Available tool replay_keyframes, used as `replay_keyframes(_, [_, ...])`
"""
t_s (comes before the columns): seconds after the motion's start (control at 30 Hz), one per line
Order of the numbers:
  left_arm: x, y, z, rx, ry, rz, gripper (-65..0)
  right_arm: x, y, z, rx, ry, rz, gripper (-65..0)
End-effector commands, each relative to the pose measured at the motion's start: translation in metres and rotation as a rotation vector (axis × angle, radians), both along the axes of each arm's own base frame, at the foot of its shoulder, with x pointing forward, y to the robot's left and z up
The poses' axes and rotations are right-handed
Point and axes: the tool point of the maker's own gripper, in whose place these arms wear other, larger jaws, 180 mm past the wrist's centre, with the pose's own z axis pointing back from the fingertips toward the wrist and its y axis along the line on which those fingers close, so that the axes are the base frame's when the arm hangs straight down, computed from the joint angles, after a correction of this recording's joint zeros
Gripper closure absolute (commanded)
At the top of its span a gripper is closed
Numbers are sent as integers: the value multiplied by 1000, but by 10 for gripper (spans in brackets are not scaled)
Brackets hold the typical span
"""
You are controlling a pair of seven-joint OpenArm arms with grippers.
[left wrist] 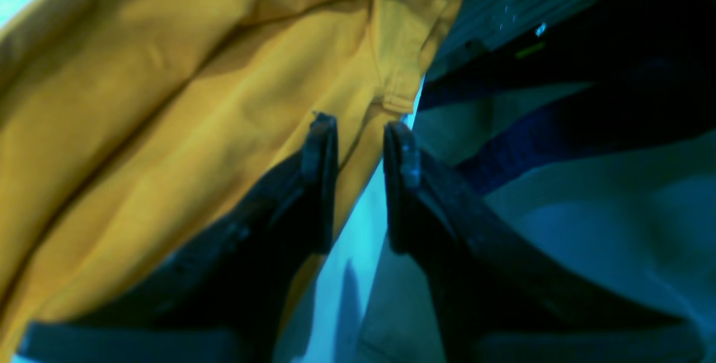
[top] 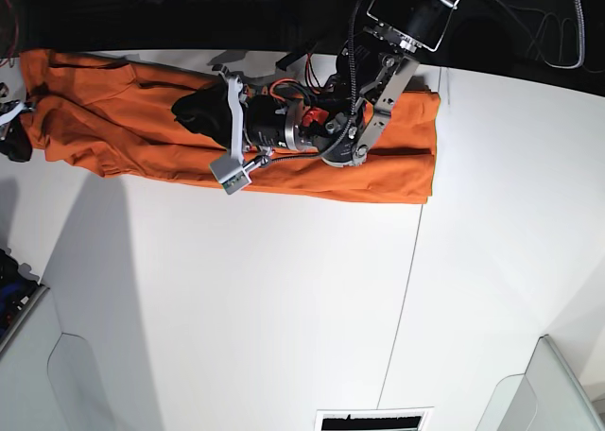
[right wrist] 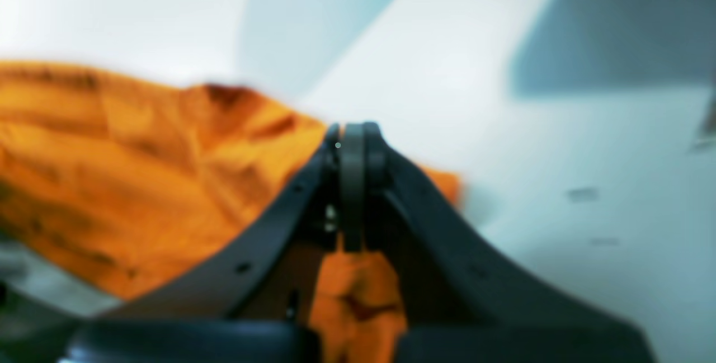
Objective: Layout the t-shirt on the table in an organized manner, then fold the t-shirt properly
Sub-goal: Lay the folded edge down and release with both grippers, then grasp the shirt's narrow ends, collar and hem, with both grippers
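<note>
Along the table's (top: pixel 284 299) far edge, t-shirt (top: pixel 123 119); left end effector (left wrist: pixel 361 145) apart, right end effector (right wrist: pixel 352 145) together.

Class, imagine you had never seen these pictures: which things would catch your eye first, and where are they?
The bright orange t-shirt stands out, stretched in a long band along the far edge of the white table. Next comes the dark left arm lying across its middle, its left gripper with jaws apart over the cloth. The right gripper is shut beside orange folds.

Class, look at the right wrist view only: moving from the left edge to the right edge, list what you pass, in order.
Orange t-shirt → shut right pincer, with cloth showing just beneath its tips → bare white table.
</note>
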Motion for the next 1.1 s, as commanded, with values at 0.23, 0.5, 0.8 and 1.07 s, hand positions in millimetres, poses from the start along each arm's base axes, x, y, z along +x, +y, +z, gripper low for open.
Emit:
replay_keyframes(0.23, [65, 71, 38, -134, 0, 257, -258, -17, 24, -52, 24, 128, 42, 0])
replay_keyframes(0.5, [98, 248, 23, -82, 7, 704, -286, -17, 23, -54, 29, 129, 36, 0])
replay_keyframes(0.8, [33, 346, -11, 0, 123, 938, -286, -16, 24, -53, 36, 126, 36, 0])
replay_keyframes(1.07, [-21, 359, -36, -41, 248, 1083, -286, -17, 24, -54, 35, 130, 36, 0])
